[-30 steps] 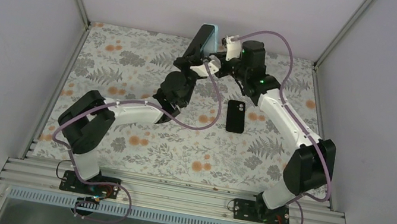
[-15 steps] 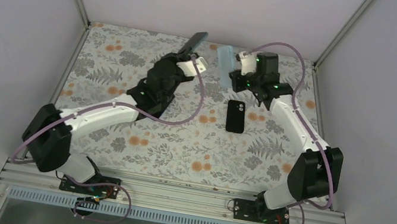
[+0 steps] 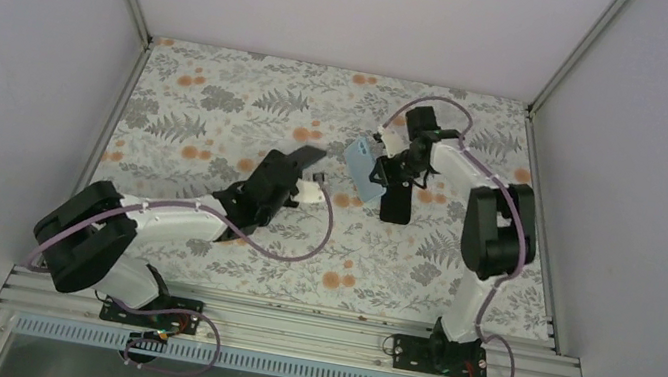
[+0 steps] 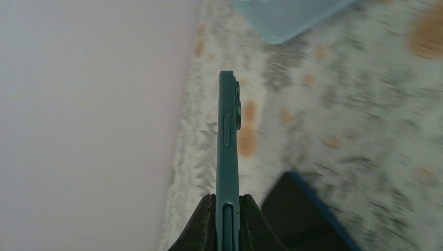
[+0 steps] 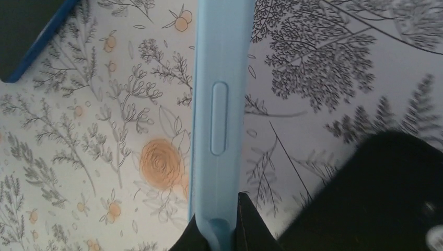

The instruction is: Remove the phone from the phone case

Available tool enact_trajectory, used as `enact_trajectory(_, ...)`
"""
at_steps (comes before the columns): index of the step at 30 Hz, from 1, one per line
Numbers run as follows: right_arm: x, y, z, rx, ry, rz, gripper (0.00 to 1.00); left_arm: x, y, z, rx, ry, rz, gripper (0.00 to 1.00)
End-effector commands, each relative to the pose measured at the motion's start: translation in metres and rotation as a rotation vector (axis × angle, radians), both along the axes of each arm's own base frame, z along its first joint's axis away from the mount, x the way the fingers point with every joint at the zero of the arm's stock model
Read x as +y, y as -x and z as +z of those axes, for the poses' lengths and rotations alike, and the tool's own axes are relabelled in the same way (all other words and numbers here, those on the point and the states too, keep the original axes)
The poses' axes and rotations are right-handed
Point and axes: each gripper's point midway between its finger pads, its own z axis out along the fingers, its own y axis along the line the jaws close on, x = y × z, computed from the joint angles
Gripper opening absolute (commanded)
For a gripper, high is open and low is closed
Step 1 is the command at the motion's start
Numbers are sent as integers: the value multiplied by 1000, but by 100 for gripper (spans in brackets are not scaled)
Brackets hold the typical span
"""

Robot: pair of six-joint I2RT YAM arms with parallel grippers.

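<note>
Clamped shut, both pairs of jaws, each on its own thing. Left gripper [image 3: 291, 168] jaws nipped onto the lower end of the phone [image 3: 303, 156], one jaw against each flat face, no gap showing in the left wrist view. Right gripper [image 3: 386, 168] jaws pinched the same way on one end of the case [image 3: 362, 166], the soft rim squeezed between them. Phone bare and out of the case: slim, dark teal-green, seen edge-on from the left wrist [image 4: 228, 146], with a long side button partway up the edge and a camera bump standing proud of the back near the far end. Held tilted over the left middle of the floral cloth [image 3: 222, 100], pointing up and to the right. Case pale blue and matt, with a raised oblong button moulding on its side wall [image 5: 219, 104]. Sits right of the phone, near it but apart, with patterned cloth between. Lower corner of the case overlapping the top of a black phone-shaped slab [image 3: 395, 203] that lies flat on the cloth; touching or not, cannot tell. By count: one phone, one case, two dark slabs, two arms, two grippers.
</note>
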Motion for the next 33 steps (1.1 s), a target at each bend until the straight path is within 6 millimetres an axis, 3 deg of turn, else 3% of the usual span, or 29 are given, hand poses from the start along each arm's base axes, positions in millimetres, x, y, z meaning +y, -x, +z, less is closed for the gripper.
enact_trajectory(1,22,-14,1,35,-42,46,4,-8,12,-15,-9,-70,-44,2)
enact_trajectory(11,25,-29,-33,117,60,54,4,-24,65,-118,329,-234,-201,2)
enact_trajectory(15,17,-26,-38,118,114,70,8,-24,81,-142,406,-284,-242,3)
enact_trajectory(17,13,-22,-41,134,137,78,15,-24,88,-148,440,-293,-252,11)
enact_trajectory(20,9,-12,-45,183,157,99,33,-27,101,-156,515,-310,-279,36)
enact_trajectory(21,8,-9,-46,191,164,102,43,-28,106,-157,538,-315,-287,43)
enact_trajectory(22,6,-8,-44,194,174,108,53,-29,111,-157,567,-317,-300,58)
enact_trajectory(24,2,-9,-37,178,203,108,63,-30,121,-155,621,-320,-322,93)
enact_trajectory(25,-1,-11,-33,160,220,107,67,-30,125,-154,648,-323,-332,100)
enact_trajectory(29,-20,-28,-1,29,323,69,79,-38,132,-129,735,-286,-325,100)
enact_trajectory(33,-47,-51,49,-174,411,-10,81,-54,106,-57,773,-95,-303,100)
